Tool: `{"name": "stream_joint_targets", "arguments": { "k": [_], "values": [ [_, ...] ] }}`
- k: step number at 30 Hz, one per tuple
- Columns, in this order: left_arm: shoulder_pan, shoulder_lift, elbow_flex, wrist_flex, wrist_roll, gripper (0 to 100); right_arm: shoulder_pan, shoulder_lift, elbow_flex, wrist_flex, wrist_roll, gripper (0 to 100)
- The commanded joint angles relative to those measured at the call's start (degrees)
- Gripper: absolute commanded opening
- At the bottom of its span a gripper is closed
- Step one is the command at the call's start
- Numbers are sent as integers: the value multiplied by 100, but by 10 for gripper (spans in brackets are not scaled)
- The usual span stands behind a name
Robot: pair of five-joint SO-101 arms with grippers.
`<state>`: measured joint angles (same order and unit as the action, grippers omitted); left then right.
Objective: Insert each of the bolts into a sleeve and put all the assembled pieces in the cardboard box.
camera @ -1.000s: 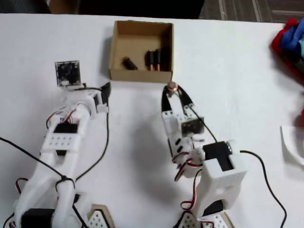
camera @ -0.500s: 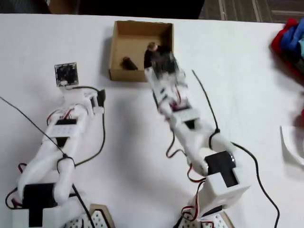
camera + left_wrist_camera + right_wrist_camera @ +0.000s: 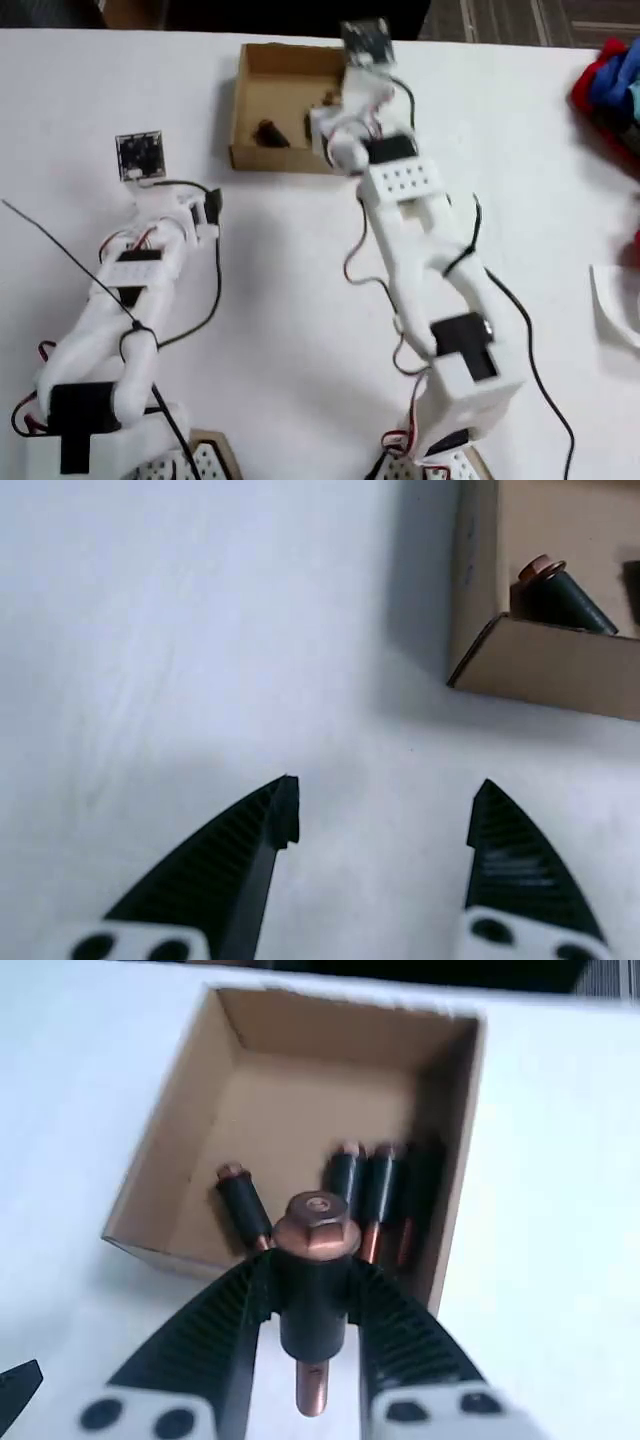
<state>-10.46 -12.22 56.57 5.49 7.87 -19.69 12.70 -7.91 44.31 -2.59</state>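
Clamped in right claw point(image 3: 310, 1272): one bolt point(image 3: 314, 1222) in its sleeve point(image 3: 314, 1310), over the cardboard box point(image 3: 185, 1125). Lying inside box: several more assembled pieces point(image 3: 365, 1195). Spread wide: left claw point(image 3: 385, 805), over counter point(image 3: 180, 630) beside box corner.

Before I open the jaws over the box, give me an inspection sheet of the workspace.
Surface: white table, bare between the arms.
Job's things: cardboard box open; one assembled piece alone inside; a cluster by the opposite wall, count unclear; held piece over the box.
Clutter: red and blue heap and white curved object at the table's edge on the right arm's side.
Grippers: right gripper, jaws shut on the held piece; left gripper, jaws open, empty, near the box's corner.
Cables: black cable looping on the table beside the left arm.
Surroundings: dark floor beyond the far edge.
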Motion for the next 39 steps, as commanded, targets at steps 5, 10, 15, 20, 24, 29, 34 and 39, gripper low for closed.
{"name": "stream_joint_targets", "arguments": {
  "k": [5, 10, 15, 20, 24, 29, 34, 39],
  "values": [
    [-9, 9, -259, -123, -9, 282, 101, 2466, -4053, 1051, 211, 23],
    [-9, 9, -259, -123, -9, 282, 84, 4312, -6365, 1262, 211, 23],
    [0, 9, -259, -123, -9, 282, 84, 5490, -7842, 1270, 211, 23],
    [0, 9, -259, -123, -9, 282, 84, 5965, -7930, 1270, 246, 23],
    [0, 9, -259, -123, -9, 282, 57, 6114, -7921, 1262, 246, 23],
    [0, 9, -259, -123, -9, 282, -4, 6360, -7921, 1262, 255, 23],
    [0, 9, -259, -123, -9, 282, -48, 6360, -7982, 1033, 246, 23],
    [0, 9, -259, -123, -9, 282, -48, 6070, -7982, 901, 237, 23]
  ]
}}
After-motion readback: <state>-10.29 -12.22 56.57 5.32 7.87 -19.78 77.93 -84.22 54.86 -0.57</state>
